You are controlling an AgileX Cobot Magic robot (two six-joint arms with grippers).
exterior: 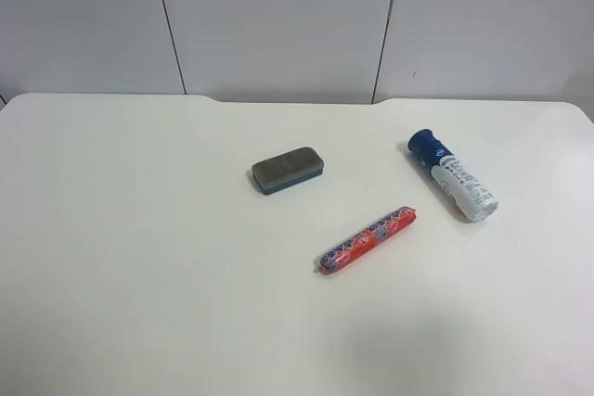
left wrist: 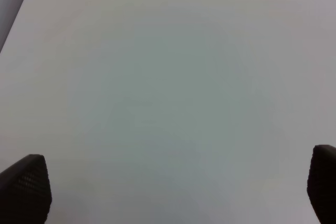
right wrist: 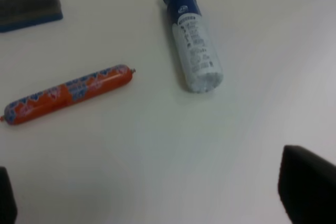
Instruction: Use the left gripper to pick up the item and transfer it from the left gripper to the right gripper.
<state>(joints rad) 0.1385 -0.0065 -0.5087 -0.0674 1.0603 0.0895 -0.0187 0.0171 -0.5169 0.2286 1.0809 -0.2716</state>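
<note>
The item, a white-and-blue bottle (exterior: pixel 453 175) with a dark blue cap, lies on its side at the right of the white table (exterior: pixel 139 257). It also shows in the right wrist view (right wrist: pixel 193 40), beyond my right gripper (right wrist: pixel 157 203), which is open and empty with fingertips (right wrist: pixel 307 187) far apart. My left gripper (left wrist: pixel 173 192) is open and empty over bare table; its view shows no object. Neither arm shows in the exterior high view.
A red-blue patterned sausage stick (exterior: pixel 367 238) lies near the table's middle, left of the bottle, and shows in the right wrist view (right wrist: pixel 68 93). A grey-topped blue block eraser (exterior: pixel 288 170) lies behind it and shows in the right wrist view (right wrist: pixel 29 8). A panelled wall stands behind the table.
</note>
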